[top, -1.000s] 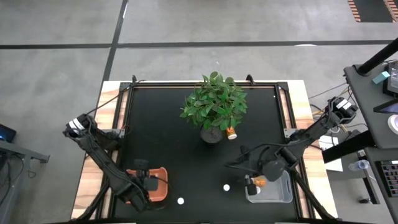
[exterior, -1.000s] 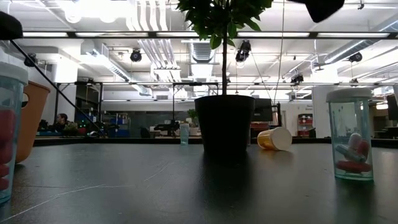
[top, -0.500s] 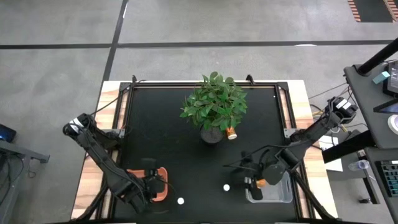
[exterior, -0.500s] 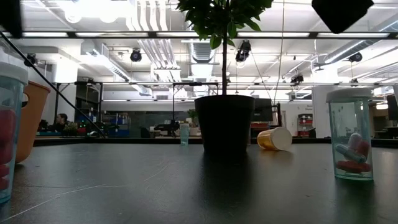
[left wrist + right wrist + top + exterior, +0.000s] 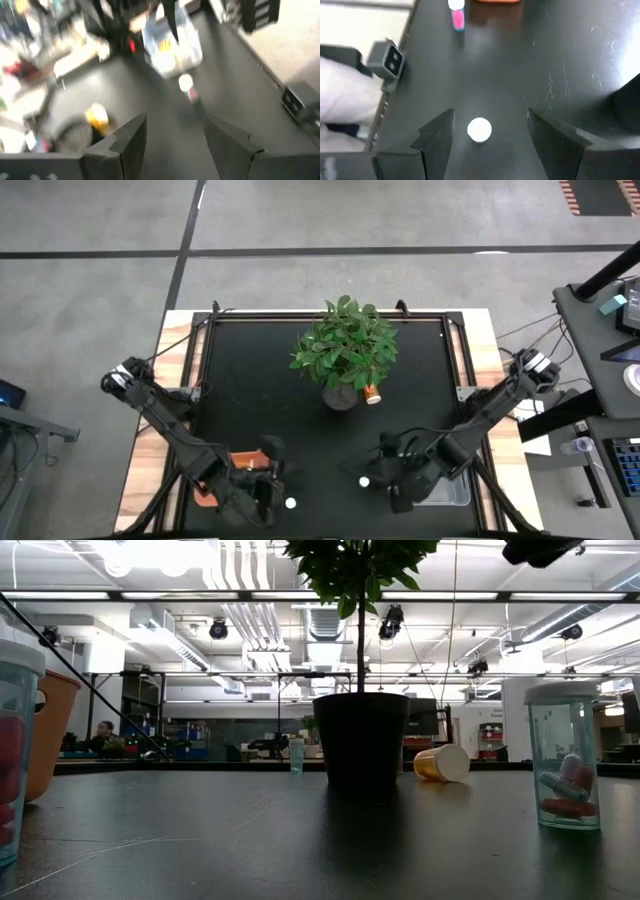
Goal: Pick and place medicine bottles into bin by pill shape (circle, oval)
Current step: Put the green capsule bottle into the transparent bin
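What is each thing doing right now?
Left gripper: open, empty, beside the orange bin.
Right gripper: open, over a standing white-capped bottle.
Bottle by the plant: lying on its side.
Bottle near the left gripper: standing.
Clear bin: partly hidden by the right arm.
Plant: upright.

Both arms low at the table's near edge — left gripper [image 5: 268, 492] and right gripper [image 5: 385, 480], fingers [image 5: 437, 135] apart.
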You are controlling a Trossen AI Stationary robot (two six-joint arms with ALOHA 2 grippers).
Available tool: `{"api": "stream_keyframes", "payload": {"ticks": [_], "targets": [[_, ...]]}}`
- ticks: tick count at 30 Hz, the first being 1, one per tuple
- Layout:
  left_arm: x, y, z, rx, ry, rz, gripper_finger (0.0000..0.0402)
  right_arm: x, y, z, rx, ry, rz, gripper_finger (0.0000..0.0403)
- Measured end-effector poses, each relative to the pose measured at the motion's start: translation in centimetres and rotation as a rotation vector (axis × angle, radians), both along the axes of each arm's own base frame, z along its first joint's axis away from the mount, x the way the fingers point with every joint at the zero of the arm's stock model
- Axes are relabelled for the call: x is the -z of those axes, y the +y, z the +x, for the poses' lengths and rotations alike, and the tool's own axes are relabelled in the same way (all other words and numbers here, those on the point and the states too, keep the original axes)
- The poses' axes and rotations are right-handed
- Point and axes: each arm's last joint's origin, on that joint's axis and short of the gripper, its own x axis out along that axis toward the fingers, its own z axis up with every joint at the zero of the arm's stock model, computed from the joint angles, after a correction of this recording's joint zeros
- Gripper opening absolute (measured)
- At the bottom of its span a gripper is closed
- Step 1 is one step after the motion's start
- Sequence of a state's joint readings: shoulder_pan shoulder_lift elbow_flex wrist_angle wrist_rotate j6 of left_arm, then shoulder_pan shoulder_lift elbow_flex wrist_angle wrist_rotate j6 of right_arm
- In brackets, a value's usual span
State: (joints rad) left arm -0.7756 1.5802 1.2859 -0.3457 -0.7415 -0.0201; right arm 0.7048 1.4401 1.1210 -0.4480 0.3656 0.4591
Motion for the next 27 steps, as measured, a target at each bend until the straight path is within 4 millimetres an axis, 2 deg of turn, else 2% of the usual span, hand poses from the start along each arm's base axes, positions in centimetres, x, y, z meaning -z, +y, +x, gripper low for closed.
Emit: {"api": "stream_keyframes", "payload": {"ticks": [6, 13, 19, 27], "targets": [[0.3, 0.7, 0.9, 0.134, -0.126, 0.121, 0.018, -0.9, 1.8, 1.5, -0.017, 0.086, -0.074, 0.0242], [2.0, 3.0, 1.2, 0.139, -0.237, 0.145, 0.018, -1.4, 2.9, 2.6, 0.027, 0.186, -0.108, 0.0245], [2.5, 5.3, 0.1, 0.095, -0.364, 0.112, 0.018, -0.6, 3.3, 3.2, 0.076, 0.257, -0.102, 0.0279], [1.3, 8.1, -2.3, -0.148, -0.49, 0.063, 0.018, 1.0, 3.1, 3.9, 0.113, 0.301, -0.123, 0.0329]]}}
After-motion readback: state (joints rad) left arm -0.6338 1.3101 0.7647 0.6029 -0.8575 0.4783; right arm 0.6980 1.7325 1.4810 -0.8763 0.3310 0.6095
